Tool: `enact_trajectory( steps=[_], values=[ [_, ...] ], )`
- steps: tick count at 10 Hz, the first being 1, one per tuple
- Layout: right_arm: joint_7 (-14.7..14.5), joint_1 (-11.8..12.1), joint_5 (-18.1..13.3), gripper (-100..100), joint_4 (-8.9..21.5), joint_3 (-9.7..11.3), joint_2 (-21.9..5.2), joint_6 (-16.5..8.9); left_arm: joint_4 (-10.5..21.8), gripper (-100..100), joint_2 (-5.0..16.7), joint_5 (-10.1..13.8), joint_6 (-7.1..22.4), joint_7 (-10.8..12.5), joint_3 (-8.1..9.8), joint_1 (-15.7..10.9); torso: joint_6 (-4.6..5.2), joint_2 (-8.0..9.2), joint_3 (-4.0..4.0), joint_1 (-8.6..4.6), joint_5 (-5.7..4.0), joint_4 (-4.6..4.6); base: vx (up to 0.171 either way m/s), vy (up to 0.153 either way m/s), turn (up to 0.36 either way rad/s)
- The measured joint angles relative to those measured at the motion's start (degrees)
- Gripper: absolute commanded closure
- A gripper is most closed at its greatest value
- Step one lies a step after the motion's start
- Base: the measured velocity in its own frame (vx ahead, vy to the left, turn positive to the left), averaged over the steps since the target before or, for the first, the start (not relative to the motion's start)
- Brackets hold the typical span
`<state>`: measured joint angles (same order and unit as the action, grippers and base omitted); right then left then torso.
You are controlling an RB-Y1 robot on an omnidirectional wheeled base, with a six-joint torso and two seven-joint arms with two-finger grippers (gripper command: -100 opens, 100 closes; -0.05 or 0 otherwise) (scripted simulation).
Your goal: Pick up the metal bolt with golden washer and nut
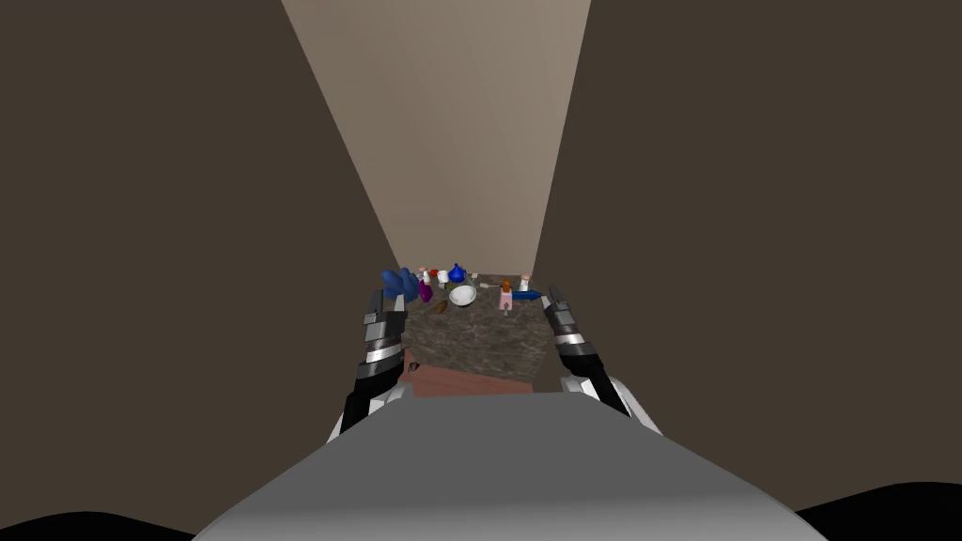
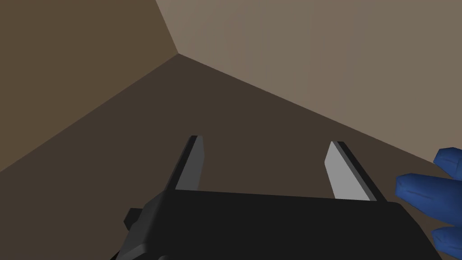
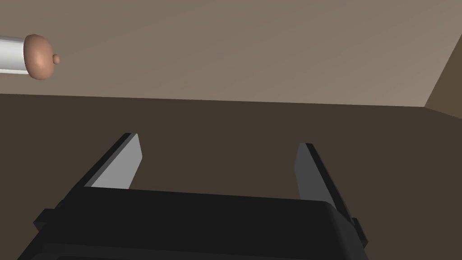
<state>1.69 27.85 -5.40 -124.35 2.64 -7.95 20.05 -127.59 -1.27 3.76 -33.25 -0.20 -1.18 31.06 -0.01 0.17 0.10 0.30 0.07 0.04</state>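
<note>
Two pincers spread wide, empty: left pincer (image 2: pixel 264 141), right pincer (image 3: pixel 219 139) (flanking mottled tabletop (image 1: pixel 479 347)); one white bowl (image 1: pixel 462 296).

Setting: a domestic interior, a narrow recess closed by plain brown walls (image 1: pixel 188 235) on both sides and a lighter tan wall (image 1: pixel 451 141) behind. A dark mottled countertop (image 1: pixel 470 343) carries small household items, including a white bowl (image 1: pixel 462 296), a blue flask-shaped vessel (image 1: pixel 457 274) and a teat-capped bottle (image 3: pixel 40 57).
</note>
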Motion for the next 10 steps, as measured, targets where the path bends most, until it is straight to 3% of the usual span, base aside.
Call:
enact_trajectory(
  steps=[3,6,10],
  values=[
    [-2.21,0.38,-3.32,-100,4.36,0.78,-5.25,0.86,0.00,0,0.00,0.00,0.00,0.00,0.00,0.00,0.00,0.07,0.04,0.06,0.02,0.01,-0.052,0.088,0.008],
    [-4.26,0.63,-6.22,-100,6.38,1.77,-9.30,0.05,0.00,0,0.00,0.00,0.00,0.00,0.00,0.00,0.00,-0.07,-0.04,0.04,0.01,-0.02,-0.021,0.079,0.021],
    [-6.61,1.01,-9.37,-100,11.40,1.85,-15.20,1.01,0.00,0,0.00,0.00,0.00,0.00,0.00,0.00,0.01,-0.05,-0.02,0.00,0.01,0.00,-0.028,0.084,0.033]
  ],
)
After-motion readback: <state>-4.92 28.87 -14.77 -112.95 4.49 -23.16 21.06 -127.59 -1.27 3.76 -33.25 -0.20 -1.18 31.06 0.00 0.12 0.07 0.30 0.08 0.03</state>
